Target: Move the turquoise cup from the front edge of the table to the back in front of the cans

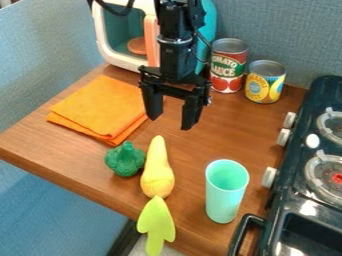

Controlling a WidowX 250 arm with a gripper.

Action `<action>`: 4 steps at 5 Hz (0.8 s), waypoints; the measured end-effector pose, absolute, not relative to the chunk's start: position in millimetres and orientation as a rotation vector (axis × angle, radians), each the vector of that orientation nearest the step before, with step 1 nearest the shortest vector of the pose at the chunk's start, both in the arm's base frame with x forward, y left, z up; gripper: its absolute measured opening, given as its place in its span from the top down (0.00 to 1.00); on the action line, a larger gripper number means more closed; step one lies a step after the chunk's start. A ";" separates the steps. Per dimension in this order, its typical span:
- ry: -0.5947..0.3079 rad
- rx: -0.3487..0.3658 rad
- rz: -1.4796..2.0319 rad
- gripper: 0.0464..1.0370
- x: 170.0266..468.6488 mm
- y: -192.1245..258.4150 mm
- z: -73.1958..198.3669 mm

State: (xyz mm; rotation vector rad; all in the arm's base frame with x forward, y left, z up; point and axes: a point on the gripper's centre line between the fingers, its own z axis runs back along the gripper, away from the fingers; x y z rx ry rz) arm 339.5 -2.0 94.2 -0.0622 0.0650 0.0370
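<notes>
A smooth yellow toy, bulbous below and tapering upward, lies at the lower center of the frame on the wood-grained surface. The gripper hangs above its narrow end, the two angular black fingers spread apart. A knobbly green toy broccoli sits just beside the yellow toy; a flat, pointed lime-green piece meets its rounded end. Further out are a folded orange cloth, a glossy mint cup and two cylindrical metal cans.

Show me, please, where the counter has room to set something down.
The counter's widest bare patch lies between the yellow vegetable, turquoise cup and two cans, below the hand. A smaller one separates broccoli from orange cloth. Broccoli, vegetable and green leaf crowd together.
</notes>
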 end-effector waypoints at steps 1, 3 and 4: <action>0.102 -0.062 0.037 0.04 336.8 -2.6 82.3; 0.033 -0.090 -0.013 0.04 333.5 -29.8 96.0; -0.018 -0.083 -0.030 0.04 322.0 -30.3 111.4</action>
